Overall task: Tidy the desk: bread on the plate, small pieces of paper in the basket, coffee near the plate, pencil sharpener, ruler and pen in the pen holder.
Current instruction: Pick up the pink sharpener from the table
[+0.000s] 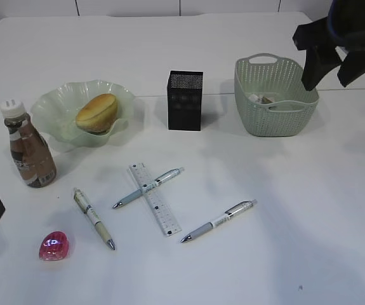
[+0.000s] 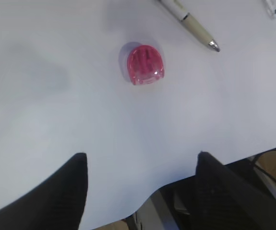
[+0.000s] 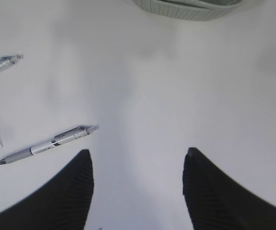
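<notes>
Because the sharpener (image 2: 145, 64) lies on the bench (image 2: 56, 120) just ahead of the empty, wide-open left pincer (image 2: 142, 191), that arm is nearer; the right pincer (image 3: 138, 191) also gapes empty.

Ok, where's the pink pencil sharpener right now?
In the exterior view the pencil sharpener sits at the desk's near left, below the coffee and left of the cream pen.

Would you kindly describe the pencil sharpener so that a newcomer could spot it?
Start at the brown coffee bottle with the white cap on the white desk's left. Nearer the front edge lies a small translucent pink domed sharpener, the only pink thing, beside a cream pen.
</notes>
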Action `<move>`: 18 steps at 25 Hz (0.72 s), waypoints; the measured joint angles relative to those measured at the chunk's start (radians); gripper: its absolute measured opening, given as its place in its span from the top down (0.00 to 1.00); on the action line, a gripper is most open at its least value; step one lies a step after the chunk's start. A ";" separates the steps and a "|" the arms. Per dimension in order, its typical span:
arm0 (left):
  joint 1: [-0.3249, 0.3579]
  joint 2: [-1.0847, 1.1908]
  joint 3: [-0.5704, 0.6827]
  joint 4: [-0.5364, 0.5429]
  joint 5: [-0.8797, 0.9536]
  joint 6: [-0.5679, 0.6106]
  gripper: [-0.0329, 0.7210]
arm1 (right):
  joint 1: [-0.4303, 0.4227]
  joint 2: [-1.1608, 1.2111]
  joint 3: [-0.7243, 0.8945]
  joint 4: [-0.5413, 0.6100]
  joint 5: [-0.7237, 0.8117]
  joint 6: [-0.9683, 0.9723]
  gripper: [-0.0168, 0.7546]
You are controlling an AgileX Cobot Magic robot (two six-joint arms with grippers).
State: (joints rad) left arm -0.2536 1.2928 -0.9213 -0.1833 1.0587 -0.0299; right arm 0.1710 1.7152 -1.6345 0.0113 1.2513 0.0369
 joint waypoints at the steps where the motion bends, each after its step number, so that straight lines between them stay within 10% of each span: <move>1: -0.019 0.023 0.000 0.021 -0.008 -0.026 0.30 | 0.000 -0.013 0.002 0.000 0.000 0.000 0.37; 18: -0.162 0.429 -0.153 0.122 -0.083 -0.184 0.29 | 0.000 -0.021 0.002 -0.011 0.000 0.001 0.38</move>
State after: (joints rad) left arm -0.4153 1.7213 -1.0739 -0.0615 0.9754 -0.2136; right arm 0.1710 1.6945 -1.6330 0.0000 1.2513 0.0384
